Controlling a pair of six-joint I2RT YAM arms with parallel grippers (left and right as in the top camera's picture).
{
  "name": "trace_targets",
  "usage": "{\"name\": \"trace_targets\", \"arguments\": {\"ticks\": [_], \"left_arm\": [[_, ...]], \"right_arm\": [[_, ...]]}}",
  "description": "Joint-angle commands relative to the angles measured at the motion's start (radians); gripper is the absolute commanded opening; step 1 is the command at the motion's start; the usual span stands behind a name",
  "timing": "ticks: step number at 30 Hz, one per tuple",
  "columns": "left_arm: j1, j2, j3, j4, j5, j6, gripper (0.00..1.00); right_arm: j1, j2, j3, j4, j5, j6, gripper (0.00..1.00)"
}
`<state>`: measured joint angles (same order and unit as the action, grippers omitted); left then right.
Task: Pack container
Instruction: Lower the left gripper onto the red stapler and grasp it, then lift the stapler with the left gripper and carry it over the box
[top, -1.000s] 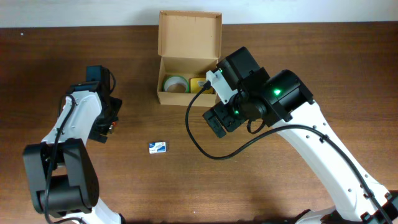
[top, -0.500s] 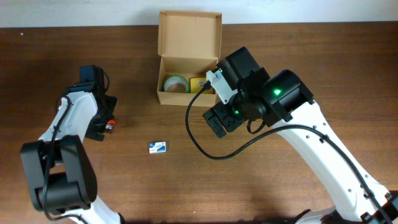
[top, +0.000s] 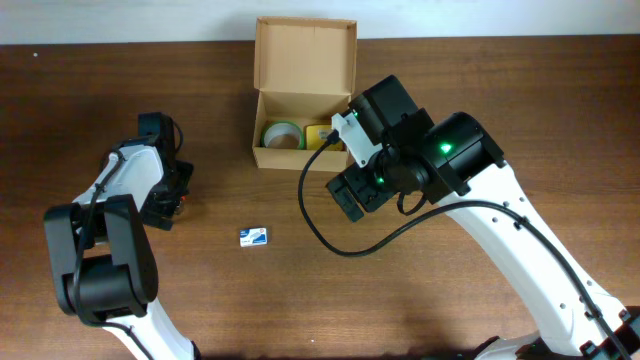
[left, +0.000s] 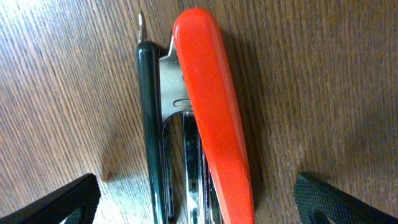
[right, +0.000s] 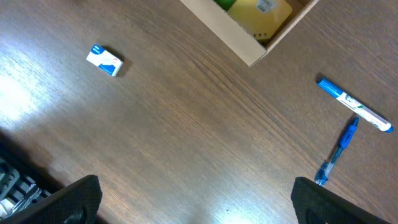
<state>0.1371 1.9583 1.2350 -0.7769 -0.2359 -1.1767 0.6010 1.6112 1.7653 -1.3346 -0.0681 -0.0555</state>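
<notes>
Noting the container (top: 290, 158) lying open-lidded on the table (top: 480, 90); placing the right hand (top: 350, 200) just off its front right corner, spread wide and empty; placing the left hand (left: 199, 202) well to the container's left, gaping astride a red stapler (left: 211, 112) without touching it.

We see the container (top: 290, 157), a small rectangular box of plain tan-brown cardboard. It sits flat and upright near twelve o'clock in the overhead view, slightly left of centre. It stands open, its hinged flap lid (top: 305, 50) thrown back toward twelve o'clock. The right wrist view shows only one corner, at the top edge.
</notes>
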Motion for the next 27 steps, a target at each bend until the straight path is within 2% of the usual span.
{"name": "trace_targets", "arguments": {"ticks": [1, 18, 20, 23, 25, 27], "left_arm": [[0.003, 0.039, -0.008, 0.003, 0.004, 0.005, 0.99], [0.003, 0.039, -0.008, -0.031, 0.039, 0.005, 0.99], [0.003, 0.039, -0.008, -0.031, 0.038, 0.005, 0.89], [0.003, 0.039, -0.008, -0.03, 0.038, 0.02, 0.63], [0.003, 0.039, -0.008, -0.03, 0.038, 0.02, 0.54], [0.003, 0.039, -0.008, -0.03, 0.038, 0.02, 0.52]], "right_arm": [[0.0, -0.02, 0.021, -0.001, -0.006, 0.005, 0.99], [0.0, -0.02, 0.021, -0.001, -0.006, 0.005, 0.99], [0.0, -0.02, 0.021, -0.001, -0.006, 0.005, 0.99], [0.0, -0.02, 0.021, -0.001, -0.006, 0.005, 0.99], [0.0, -0.02, 0.021, -0.001, -0.006, 0.005, 0.99], [0.0, -0.02, 0.021, -0.001, -0.006, 0.005, 0.99]]}}
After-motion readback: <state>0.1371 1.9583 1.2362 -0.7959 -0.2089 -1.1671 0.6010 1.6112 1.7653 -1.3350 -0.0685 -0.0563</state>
